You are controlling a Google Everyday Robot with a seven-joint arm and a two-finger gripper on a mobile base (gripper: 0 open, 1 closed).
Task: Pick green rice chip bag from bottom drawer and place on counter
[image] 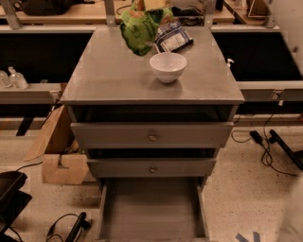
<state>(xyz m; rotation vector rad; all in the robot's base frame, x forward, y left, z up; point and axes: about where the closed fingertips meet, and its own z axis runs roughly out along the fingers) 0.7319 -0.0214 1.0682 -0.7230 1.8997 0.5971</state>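
The green bag (139, 29), crinkly and bright with pale chip pictures, hangs tilted over the far edge of the table (109, 75), a little left of the middle. Its top is at the upper border, where the tan pincer (155, 4) clamps it. The table is a flat matte grey square. The bottom drawer (151, 208) stands pulled out, its plain grey floor showing.

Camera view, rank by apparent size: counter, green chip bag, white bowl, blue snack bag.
1. counter
2. green rice chip bag, held by the gripper at top edge
3. white bowl and blue snack bag look alike; unranked
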